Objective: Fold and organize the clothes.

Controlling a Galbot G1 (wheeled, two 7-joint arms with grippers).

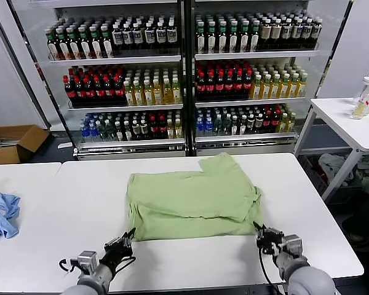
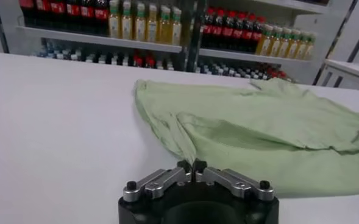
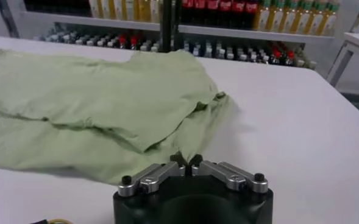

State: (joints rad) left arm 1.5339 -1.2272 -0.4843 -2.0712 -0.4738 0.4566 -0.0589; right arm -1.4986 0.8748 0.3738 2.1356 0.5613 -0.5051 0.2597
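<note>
Both the left gripper [image 1: 124, 241] and right gripper [image 1: 262, 235], jaws pinched together at the shirt's [image 1: 190, 196] near corners, may hold one layer only, spoiling the fold.

Bright, even indoor light from overhead, no hard glare. The white table [image 1: 190, 258] reads near blown-out in the head view, lower half of frame. Soft shadow under the near hem of the green shirt [image 1: 190, 200] and in its folds. Lit fridge shelves [image 1: 184, 58] across the top, bottles sharp there. Both wrist views are softer: bottles at top blurred, black gripper housing at bottom edge dark.
</note>
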